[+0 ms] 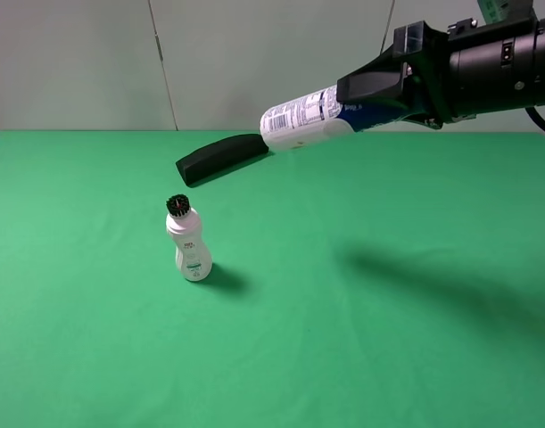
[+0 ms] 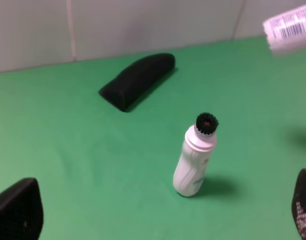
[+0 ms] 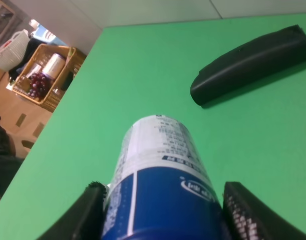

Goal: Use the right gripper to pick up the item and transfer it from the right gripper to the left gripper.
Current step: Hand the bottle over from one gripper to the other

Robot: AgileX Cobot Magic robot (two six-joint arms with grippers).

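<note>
Setting: a robot test bench in a laboratory or workroom.

Indicators:
- A flat table covered edge to edge in plain green cloth (image 1: 388, 357).
- A backdrop of pale grey wall panels (image 1: 76, 62) with thin vertical seams.
- A black jointed robot arm (image 1: 499, 58) reaching over the cloth with a white-and-blue printed cylindrical can (image 1: 303, 119).
- Beyond the table edge, in the right wrist view: a brown wicker basket (image 3: 60, 95) holding dark red round pieces (image 3: 36, 82) and a pale cylindrical container (image 3: 52, 64), beside light wooden furniture (image 3: 15, 122).
</note>
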